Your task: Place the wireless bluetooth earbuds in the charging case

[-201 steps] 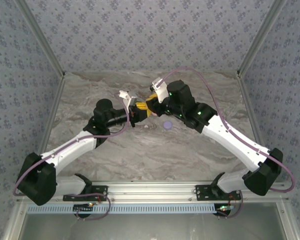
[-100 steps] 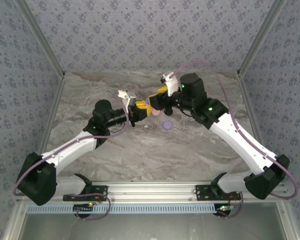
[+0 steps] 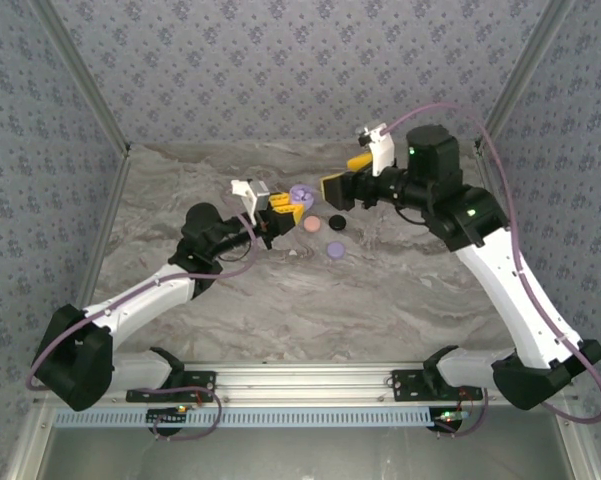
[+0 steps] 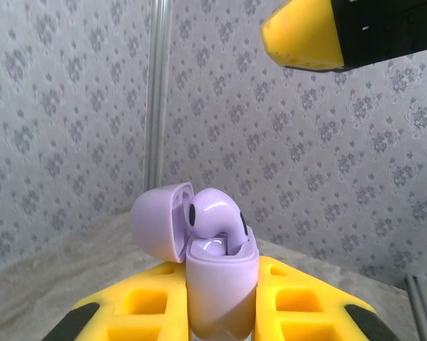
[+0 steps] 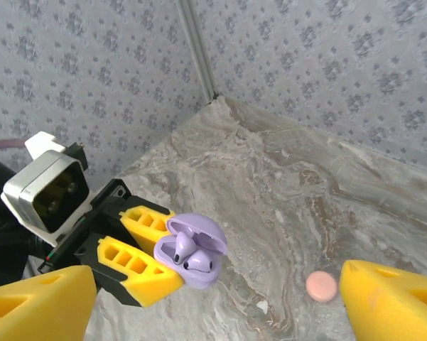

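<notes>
The lilac charging case [image 3: 300, 194] is held off the table with its lid open, my left gripper [image 3: 283, 208] shut on its lower body. In the left wrist view the case [image 4: 222, 284] stands between the yellow fingers [image 4: 128, 312], and one lilac earbud [image 4: 217, 217] stands with its head above the rim. The right wrist view shows two lilac earbuds [image 5: 190, 256] in the case [image 5: 202, 275], one of them tilted. My right gripper [image 3: 342, 180] hangs open just right of the case, apart from it, with nothing between its fingers [image 5: 42, 302].
Three small round discs lie on the marble table below the grippers: pink [image 3: 309, 225], black [image 3: 337, 221] and lilac [image 3: 334, 248]. The pink disc [image 5: 320, 285] lies well below my right finger. Patterned walls [image 3: 280, 70] close in the back and sides.
My right gripper has opened and drawn back up and to the right, away from the case. The left gripper keeps its grip on the case, which now shows uncovered.
</notes>
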### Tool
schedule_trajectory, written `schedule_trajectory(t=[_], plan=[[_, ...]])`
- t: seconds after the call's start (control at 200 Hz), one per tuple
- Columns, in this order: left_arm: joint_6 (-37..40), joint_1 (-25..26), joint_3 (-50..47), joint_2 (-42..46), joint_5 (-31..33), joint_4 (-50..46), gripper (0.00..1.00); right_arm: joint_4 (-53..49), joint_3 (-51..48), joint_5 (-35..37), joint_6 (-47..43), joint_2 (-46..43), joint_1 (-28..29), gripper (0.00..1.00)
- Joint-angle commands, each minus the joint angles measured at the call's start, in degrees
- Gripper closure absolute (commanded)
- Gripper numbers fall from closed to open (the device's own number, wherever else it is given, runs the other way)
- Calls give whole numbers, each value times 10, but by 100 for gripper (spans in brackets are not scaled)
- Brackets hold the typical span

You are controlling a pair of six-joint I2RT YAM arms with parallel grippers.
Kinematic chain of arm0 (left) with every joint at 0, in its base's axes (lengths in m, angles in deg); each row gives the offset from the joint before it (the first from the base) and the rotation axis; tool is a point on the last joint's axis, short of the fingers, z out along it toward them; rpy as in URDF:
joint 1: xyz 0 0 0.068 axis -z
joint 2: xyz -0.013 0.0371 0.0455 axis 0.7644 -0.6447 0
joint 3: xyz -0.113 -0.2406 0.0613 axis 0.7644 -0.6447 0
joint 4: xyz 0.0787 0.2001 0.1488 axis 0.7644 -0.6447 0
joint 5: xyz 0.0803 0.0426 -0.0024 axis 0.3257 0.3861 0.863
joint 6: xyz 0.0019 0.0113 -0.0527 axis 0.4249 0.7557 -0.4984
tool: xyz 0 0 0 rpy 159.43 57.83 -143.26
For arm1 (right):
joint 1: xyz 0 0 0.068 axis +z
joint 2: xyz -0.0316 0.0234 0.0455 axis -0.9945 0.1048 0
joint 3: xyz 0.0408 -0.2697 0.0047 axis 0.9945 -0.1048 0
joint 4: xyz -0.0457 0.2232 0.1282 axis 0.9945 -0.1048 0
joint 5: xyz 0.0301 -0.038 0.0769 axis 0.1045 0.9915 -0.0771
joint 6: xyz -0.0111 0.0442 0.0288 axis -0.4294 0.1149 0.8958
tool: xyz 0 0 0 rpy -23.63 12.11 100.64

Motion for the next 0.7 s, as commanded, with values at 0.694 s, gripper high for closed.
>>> schedule_trajectory(t=[0.694], plan=[[41,40,91,-45,-2,103,100,-70,77,-109,61,37,-7,0]])
